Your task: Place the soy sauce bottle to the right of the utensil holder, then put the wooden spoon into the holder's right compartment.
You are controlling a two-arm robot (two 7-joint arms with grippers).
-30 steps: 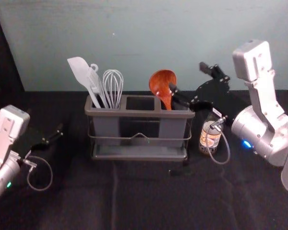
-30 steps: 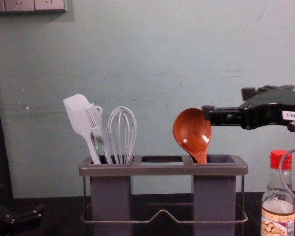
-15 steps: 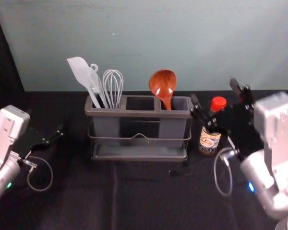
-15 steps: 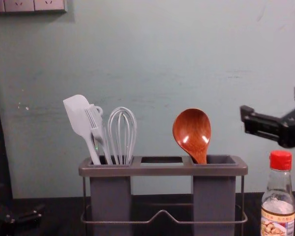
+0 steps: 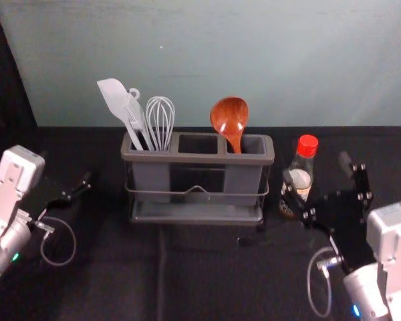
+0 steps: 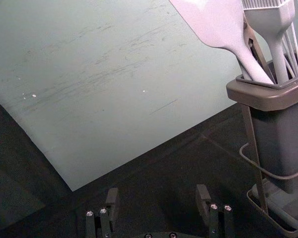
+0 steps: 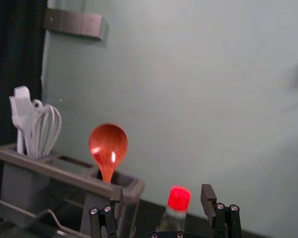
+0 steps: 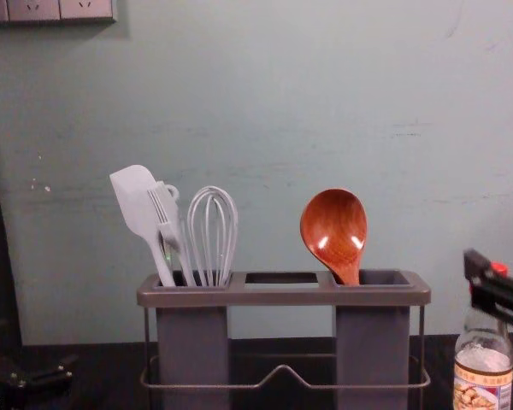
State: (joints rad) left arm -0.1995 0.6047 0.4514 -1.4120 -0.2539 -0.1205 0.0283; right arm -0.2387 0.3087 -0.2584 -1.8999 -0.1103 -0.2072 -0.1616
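Wooden spoon [image 5: 229, 115], head view: stands bowl-up in the right compartment [image 5: 254, 144] of the utensil holder [image 5: 197, 158]; likely light and stiff, its polished bowl a little slippery. If it needs straightening, grip the neck just below the bowl.
Soy sauce bottle [image 5: 298, 179], head view: upright, just to the right of the holder, a finger of the right gripper [image 5: 317, 175] across part of it. Both placements look done.
White utensils, left wrist view: spatula [image 6: 216, 22] and brush [image 6: 275, 20] rise beyond the left gripper [image 6: 158, 194], which idles beside the holder with its fingers spread and nothing between them.
Red cap, right wrist view: the bottle's top lies between the well-parted fingers of the right gripper but farther off; they pinch nothing.
Glass, chest view: the bottle, part filled, should be the heavier thing, rigid, smooth and breakable; any regrip belongs around the body, squarely. A finger crosses near the cap; contact is unclear, so the arm should back away without a sideways brush that might tip it.
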